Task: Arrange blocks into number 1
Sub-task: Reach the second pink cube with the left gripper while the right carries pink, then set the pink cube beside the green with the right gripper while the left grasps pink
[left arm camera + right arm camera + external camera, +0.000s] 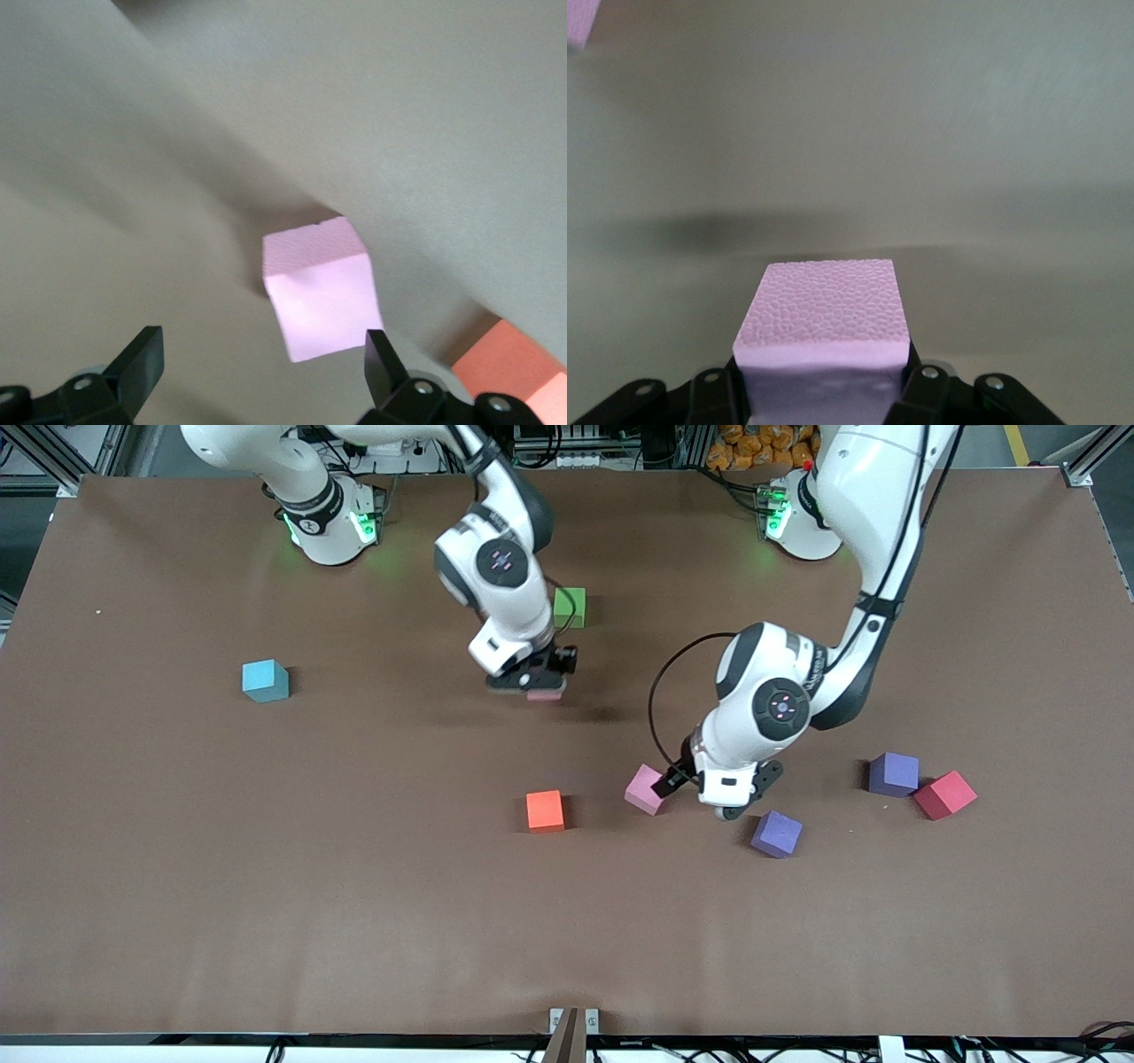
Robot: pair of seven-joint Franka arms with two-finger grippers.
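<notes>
Gripping 1 pebbly-textured pink cube (822, 332), the right gripper (539, 685) contrasts with the spread-fingered left gripper (709, 788).

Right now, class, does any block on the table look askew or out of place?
Nothing is damaged. The blocks lie scattered, not lined up. The pink cube beside the open left gripper sits turned at an angle, as does one purple cube. The right gripper holds the other pink cube near the green cube.

I see the held pink cube (545, 693) mostly hidden under the right gripper (532, 684); orange cube (518, 361) edge-cropped.
</notes>
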